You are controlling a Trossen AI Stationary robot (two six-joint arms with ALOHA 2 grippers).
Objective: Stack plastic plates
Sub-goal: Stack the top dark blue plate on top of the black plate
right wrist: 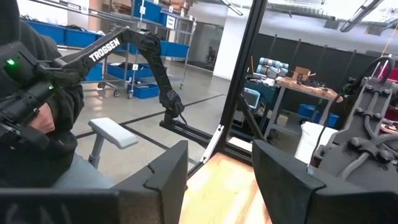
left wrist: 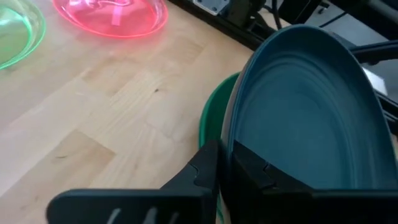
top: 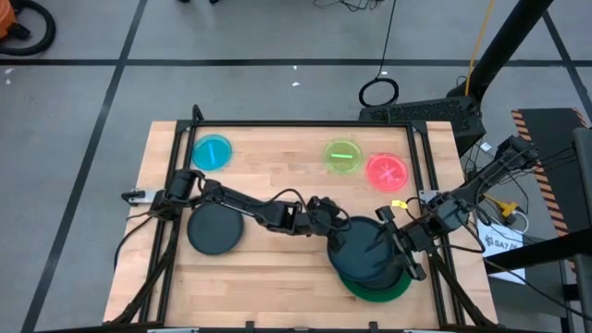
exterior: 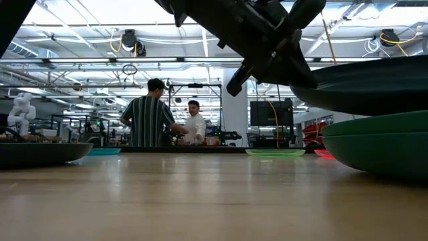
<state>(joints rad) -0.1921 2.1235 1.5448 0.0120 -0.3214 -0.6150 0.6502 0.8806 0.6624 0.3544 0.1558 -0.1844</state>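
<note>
Navy plate (left wrist: 305,112), pinched at its rim by left gripper (left wrist: 224,168), is held directly above green plates (left wrist: 211,121).

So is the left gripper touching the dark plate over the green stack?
Touching: the left wrist view shows the left gripper clamped on the dark plate's rim.

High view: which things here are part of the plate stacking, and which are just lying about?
Part of the job:
- dark plate held by the left gripper over the green plates
- second dark plate
- blue plate
- lime plate
- pink plate

Lying about:
- cable loop on the floor
- yellow connector at the table's right edge
</note>
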